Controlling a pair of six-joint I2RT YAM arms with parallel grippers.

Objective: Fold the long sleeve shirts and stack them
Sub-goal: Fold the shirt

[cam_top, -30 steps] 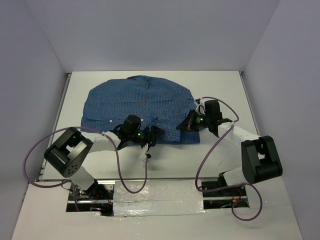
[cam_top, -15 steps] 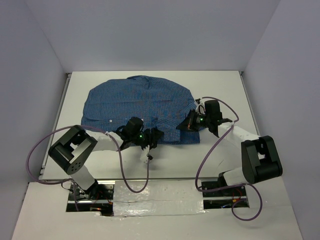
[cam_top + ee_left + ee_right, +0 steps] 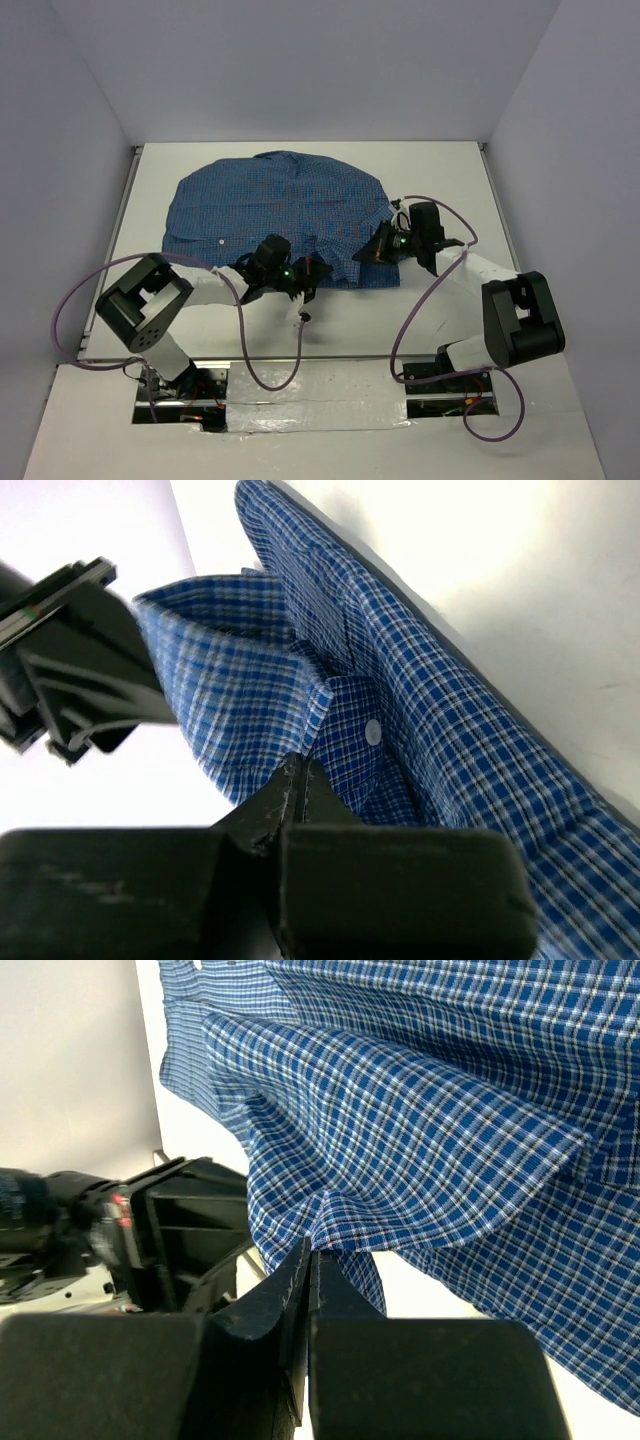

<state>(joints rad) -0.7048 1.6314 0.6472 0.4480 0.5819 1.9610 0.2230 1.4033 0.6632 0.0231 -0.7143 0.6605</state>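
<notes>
On white table (image 3: 440, 165), checked shirt (image 3: 275, 195), purple cables (image 3: 242, 345) nearby

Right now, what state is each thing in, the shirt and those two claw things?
shirt: spread on the table, rumpled, not neatly folded, near edge pinched at two spots.
left gripper: shut, pinching the shirt's near edge.
right gripper: shut, pinching a bunched fold of the shirt.
</notes>
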